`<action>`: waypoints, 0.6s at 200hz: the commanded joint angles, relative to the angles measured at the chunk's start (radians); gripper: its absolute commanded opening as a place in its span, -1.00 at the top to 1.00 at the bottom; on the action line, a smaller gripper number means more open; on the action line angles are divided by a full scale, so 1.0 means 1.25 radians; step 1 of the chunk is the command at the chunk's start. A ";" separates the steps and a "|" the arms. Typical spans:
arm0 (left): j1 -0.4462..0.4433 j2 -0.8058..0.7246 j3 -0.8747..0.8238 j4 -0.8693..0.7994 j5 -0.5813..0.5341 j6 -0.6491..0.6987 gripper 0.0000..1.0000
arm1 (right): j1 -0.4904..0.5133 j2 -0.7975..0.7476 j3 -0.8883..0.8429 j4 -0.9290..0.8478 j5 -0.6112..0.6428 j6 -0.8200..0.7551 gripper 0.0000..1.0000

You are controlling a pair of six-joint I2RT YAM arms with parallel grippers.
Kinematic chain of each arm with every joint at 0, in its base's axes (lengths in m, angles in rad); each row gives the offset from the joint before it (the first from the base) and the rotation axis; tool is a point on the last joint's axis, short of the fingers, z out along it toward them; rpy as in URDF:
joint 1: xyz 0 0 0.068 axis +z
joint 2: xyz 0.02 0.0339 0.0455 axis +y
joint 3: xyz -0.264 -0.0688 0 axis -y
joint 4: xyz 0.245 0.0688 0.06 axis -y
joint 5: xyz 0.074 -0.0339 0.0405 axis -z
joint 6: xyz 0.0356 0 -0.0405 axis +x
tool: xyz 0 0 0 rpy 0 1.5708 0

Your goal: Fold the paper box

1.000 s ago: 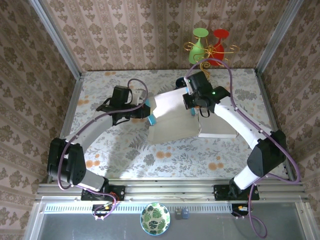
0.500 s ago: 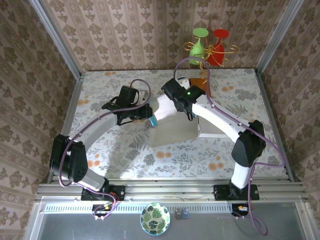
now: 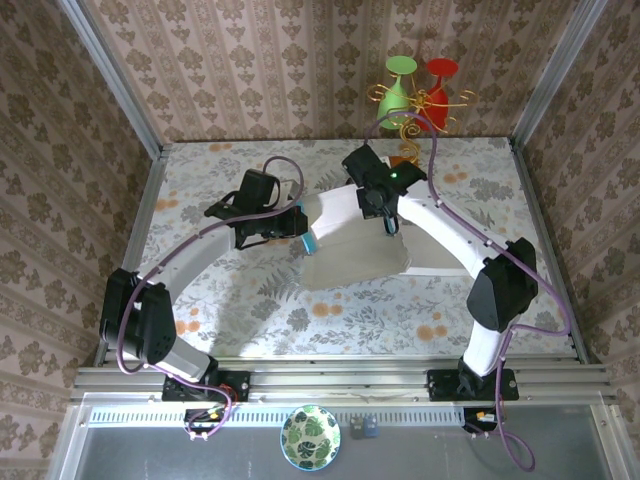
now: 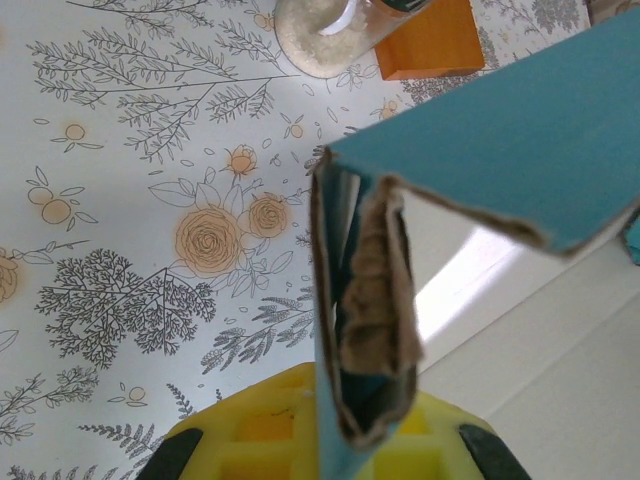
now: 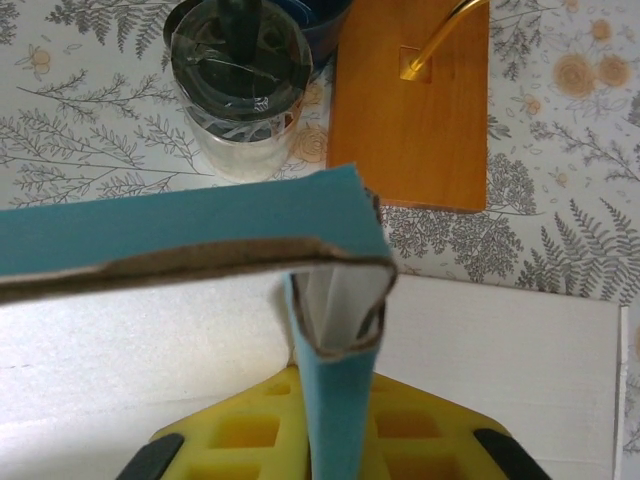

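A: Box (image 3: 350,255) status?
B: Mid-table. Left gripper (image 4: 345,440) clamped on its left wall; right gripper (image 5: 335,440) straddles the right wall, grip unclear
A: Handling?
B: Likely light, thin card; creases easily. Hold at doubled wall edges

Lab cell: wallpaper panels (image 3: 300,70), aluminium frame (image 3: 340,380)

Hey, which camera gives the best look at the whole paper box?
Top external: it takes in nearly the whole box, panels and raised edges. The left wrist view gives a close-up of one blue flap; the right wrist view, a blue corner.
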 commanded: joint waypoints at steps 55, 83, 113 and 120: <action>0.010 0.023 0.042 -0.067 -0.014 0.011 1.00 | -0.031 -0.021 -0.014 -0.050 0.078 -0.003 0.94; 0.008 0.028 0.048 -0.077 -0.017 0.011 1.00 | -0.024 -0.006 -0.008 -0.079 0.162 0.021 1.00; 0.005 0.032 0.053 -0.081 -0.022 0.008 1.00 | 0.001 0.020 0.015 -0.116 0.235 0.033 1.00; 0.004 0.035 0.055 -0.084 -0.021 0.008 1.00 | 0.006 0.030 0.027 -0.130 0.245 0.036 1.00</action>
